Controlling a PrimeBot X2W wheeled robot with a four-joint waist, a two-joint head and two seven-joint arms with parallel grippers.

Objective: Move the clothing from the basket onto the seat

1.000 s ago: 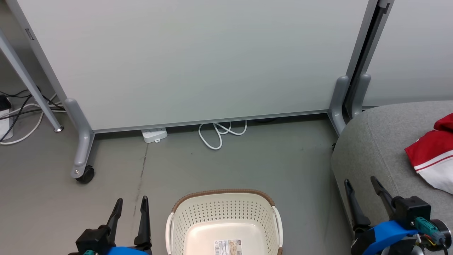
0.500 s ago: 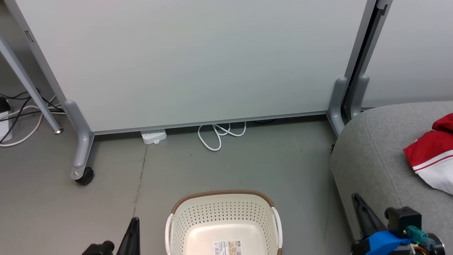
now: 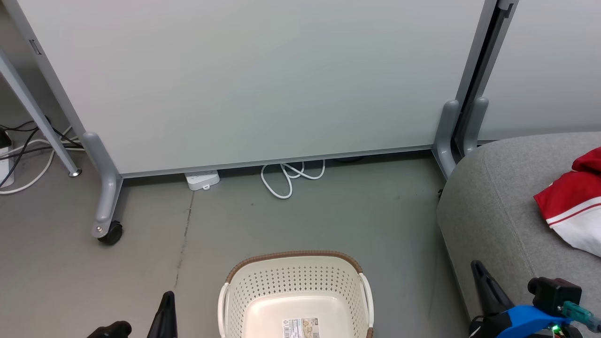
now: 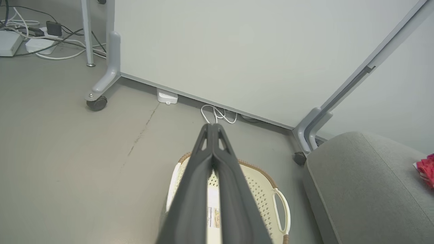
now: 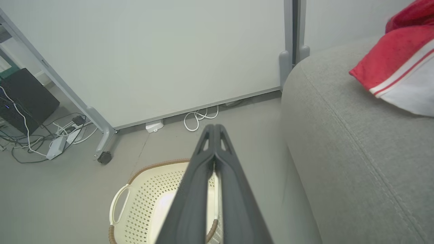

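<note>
On the grey floor (image 3: 328, 220) directly before us sits the basket (image 3: 293, 279), and what we can see of its cream bottom is bare, with the small label (image 3: 300, 325) plainly uncovered; its near end runs off the lower edge of the head view, so we cannot vouch for that part. The clothing (image 3: 566, 206) lies up on the seat (image 3: 493, 202), a red heap with a white panel and a thin stripe, resting well in from the cushion's rounded corner and reaching past the right edge of the head view. We judge that the move is still to be made, for the garments we see are not yet where the task wants them. The basket stands near the seat's corner, apart from it by a strip of floor, which we take to be deliberate: it keeps the carry from one to the other short. Our left gripper (image 4: 212, 126) hangs low to the left of the basket, its two dark fingers pressed together along their length with nothing between them; our right gripper (image 5: 214, 126) is likewise closed and empty, low at the right, close by the seat's side. With no cloth yet in hand, closed fingers make sense as a resting posture, we think. Behind, a white cable (image 3: 287, 177) loops under the pale partition (image 3: 258, 80).
</note>
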